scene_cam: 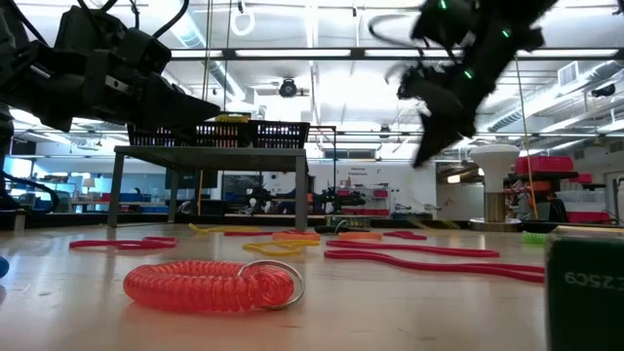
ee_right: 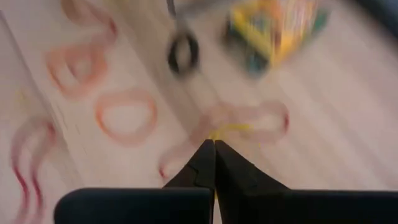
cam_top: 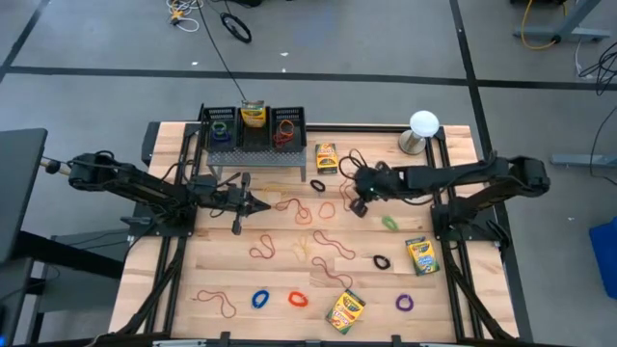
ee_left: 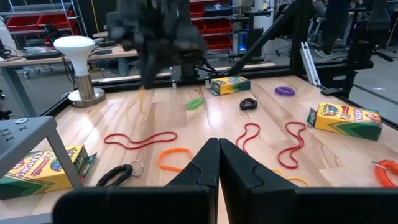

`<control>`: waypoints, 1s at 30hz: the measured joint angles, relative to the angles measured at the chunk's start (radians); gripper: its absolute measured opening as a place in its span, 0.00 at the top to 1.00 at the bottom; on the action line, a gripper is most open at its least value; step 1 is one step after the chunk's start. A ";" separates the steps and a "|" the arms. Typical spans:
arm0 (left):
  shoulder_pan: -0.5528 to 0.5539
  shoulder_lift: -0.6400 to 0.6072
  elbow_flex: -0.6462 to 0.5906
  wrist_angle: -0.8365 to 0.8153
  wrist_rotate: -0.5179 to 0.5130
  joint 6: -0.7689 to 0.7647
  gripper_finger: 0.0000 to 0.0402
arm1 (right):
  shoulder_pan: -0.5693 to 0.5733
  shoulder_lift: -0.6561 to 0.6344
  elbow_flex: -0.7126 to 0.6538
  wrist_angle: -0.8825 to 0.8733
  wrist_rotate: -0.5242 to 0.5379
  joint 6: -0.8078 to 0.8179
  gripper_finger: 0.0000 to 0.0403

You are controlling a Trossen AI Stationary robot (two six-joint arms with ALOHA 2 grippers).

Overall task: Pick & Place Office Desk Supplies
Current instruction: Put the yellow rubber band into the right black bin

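Observation:
My right gripper (cam_top: 359,203) hangs above the middle of the table, shut, and a thin yellow rubber band (ee_right: 229,130) shows at its fingertips (ee_right: 210,155). The left wrist view shows that band as a faint yellow strand (ee_left: 142,102) hanging below it. Under it lie an orange loop (cam_top: 328,208), a black coil (cam_top: 318,185) and a crayon box (cam_top: 326,156). More bands and coils are scattered over the wood, among them a red coil (scene_cam: 210,285). Other crayon boxes (cam_top: 420,255) (cam_top: 345,308) lie to the right and at the front. My left gripper (cam_top: 253,202) is shut with nothing in it, left of centre.
A black mesh organizer (cam_top: 217,135) on a low stand at the back edge holds bands and a crayon box (cam_top: 253,114). A white ball on a metal base (cam_top: 422,125) stands at the back right. Black frame rails run along both table sides.

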 joint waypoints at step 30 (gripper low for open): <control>0.000 0.000 0.000 0.001 0.000 0.000 0.98 | -0.255 0.503 0.821 0.112 -0.097 -0.394 1.00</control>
